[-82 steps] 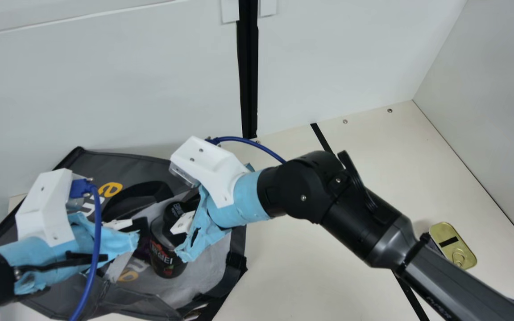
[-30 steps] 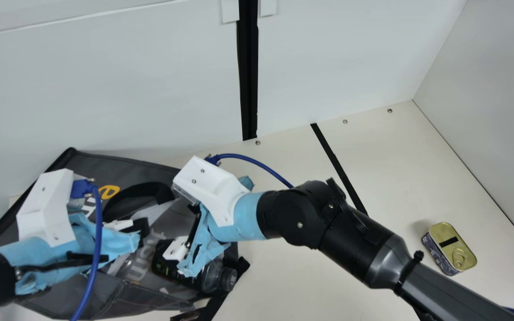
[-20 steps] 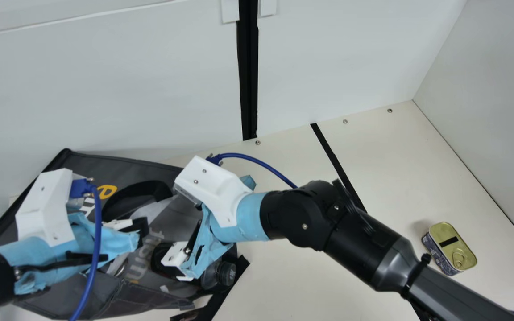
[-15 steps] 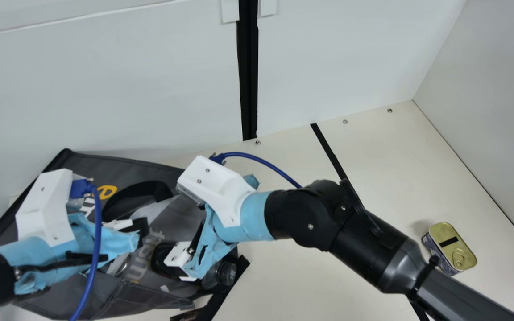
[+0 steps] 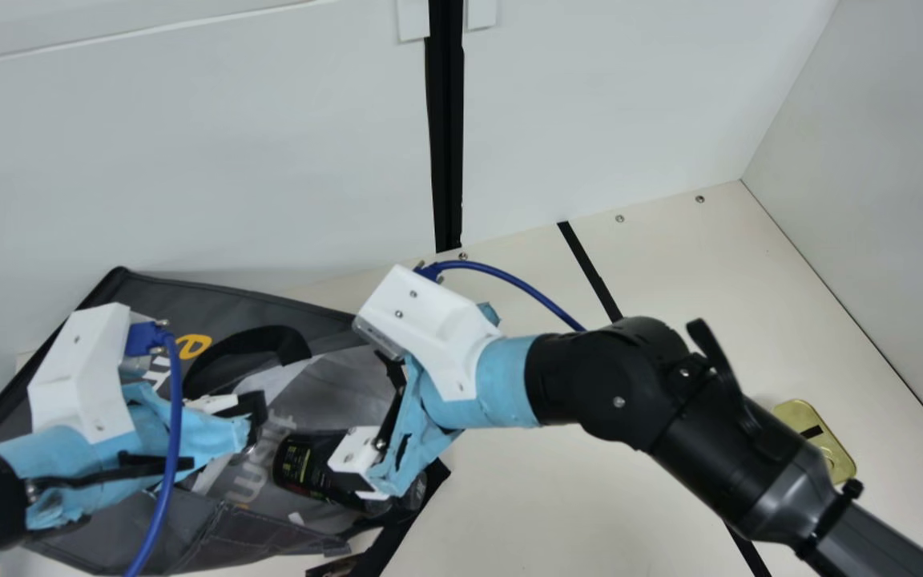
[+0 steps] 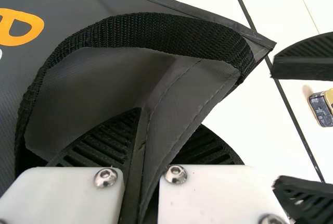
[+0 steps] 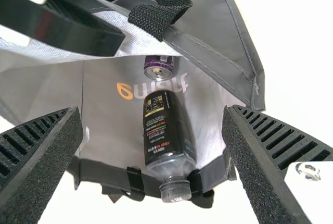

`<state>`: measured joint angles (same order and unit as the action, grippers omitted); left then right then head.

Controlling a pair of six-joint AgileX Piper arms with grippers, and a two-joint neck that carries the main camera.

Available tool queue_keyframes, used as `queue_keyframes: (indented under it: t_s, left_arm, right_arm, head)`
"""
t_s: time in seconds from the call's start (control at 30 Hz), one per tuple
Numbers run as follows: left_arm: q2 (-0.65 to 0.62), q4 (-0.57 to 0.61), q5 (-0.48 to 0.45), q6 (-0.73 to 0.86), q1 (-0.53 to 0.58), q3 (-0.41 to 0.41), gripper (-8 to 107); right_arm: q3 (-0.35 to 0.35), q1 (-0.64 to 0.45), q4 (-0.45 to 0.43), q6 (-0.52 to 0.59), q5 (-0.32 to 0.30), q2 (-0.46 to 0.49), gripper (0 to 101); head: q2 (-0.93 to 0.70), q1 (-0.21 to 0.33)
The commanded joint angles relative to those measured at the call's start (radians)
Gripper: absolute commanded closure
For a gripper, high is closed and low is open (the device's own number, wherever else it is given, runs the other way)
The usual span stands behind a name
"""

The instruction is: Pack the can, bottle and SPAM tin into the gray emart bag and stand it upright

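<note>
In the main view my left gripper point(image 5: 247, 413) is at the gray emart bag point(image 5: 189, 292); in the left wrist view the left gripper point(image 6: 156, 146) is shut on the bag's edge point(image 6: 179, 112) beside the black handle. My right gripper point(image 5: 373, 441) is over the dark bottle point(image 5: 301, 467). From the right wrist the right gripper point(image 7: 151, 112) stands open, the bottle point(image 7: 162, 130) lying in the bag between its fingers in that view, cap at the mouth. Deeper inside is the purple can point(image 7: 158, 66). The SPAM tin point(image 5: 796, 418) stands on the table, partly behind my right arm.
White panels rise behind the bag, and a gray wall point(image 5: 894, 200) bounds the right side. Black strips cross the cream table point(image 5: 542, 497). Blue cables loop beside both wrists.
The bottle has gone from upright in the right gripper to lying in the bag, let go. The right gripper has since drawn back rightward. My left arm has kept still.
</note>
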<state>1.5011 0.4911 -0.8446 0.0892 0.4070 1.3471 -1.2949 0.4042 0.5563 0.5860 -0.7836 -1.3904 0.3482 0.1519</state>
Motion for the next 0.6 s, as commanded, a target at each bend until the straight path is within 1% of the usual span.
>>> queue_keyframes:
  t_s: [0.0, 0.57]
  left_arm:
    - [0.0, 0.0, 0.0, 0.0, 0.0, 0.0, 107]
    - [0.0, 0.0, 0.0, 0.0, 0.0, 0.0, 107]
  right_arm:
    - [0.004, -0.015, 0.008, 0.012, -0.011, 0.012, 6]
    - [0.02, -0.179, 0.075, 0.138, -0.143, 0.126, 6]
  head:
    - [0.001, 0.023]
    - [0.001, 0.023]
